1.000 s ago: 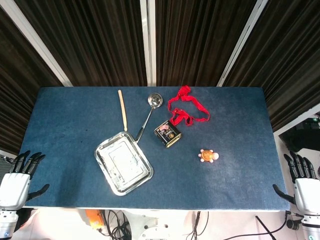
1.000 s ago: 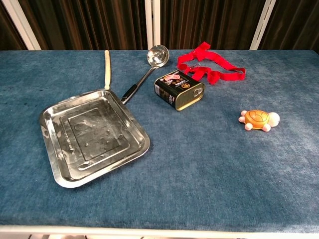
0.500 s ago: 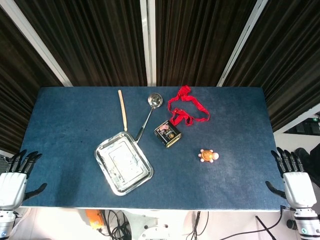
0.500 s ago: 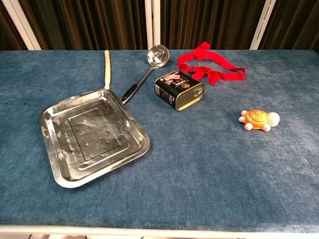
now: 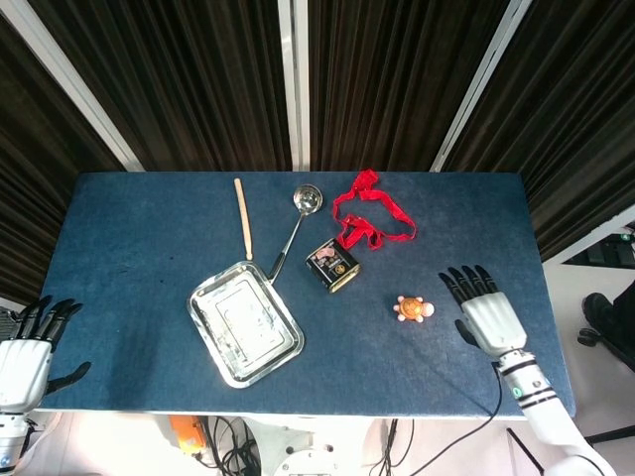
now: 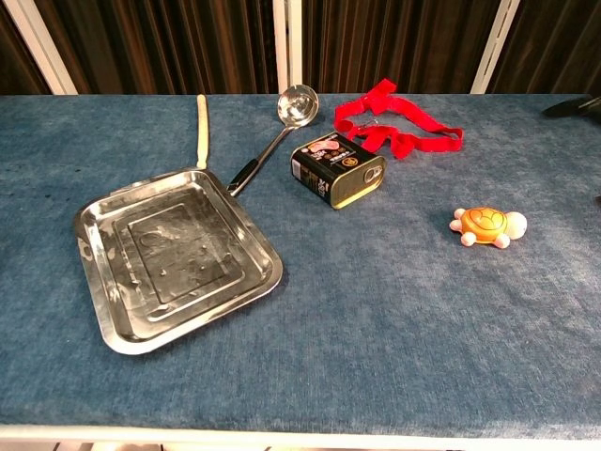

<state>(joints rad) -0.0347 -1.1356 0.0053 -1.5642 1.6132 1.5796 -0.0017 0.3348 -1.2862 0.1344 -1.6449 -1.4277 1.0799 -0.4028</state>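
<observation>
Over table, near toy turtle (image 5: 413,309) | right hand (image 5: 484,315) spread, nothing held | left hand (image 5: 25,352) spread at table corner | nothing grasped yet; all handling judged still to come.

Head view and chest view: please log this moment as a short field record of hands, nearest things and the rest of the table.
right hand: open, fingers spread, over the table beside the toy turtle, not touching it
left hand: open, off the table's near left corner
tray: steel, empty
ladle: handle end at the tray's corner
wooden stick: lies beside the ladle
tin can: on its side
red ribbon: behind the can
</observation>
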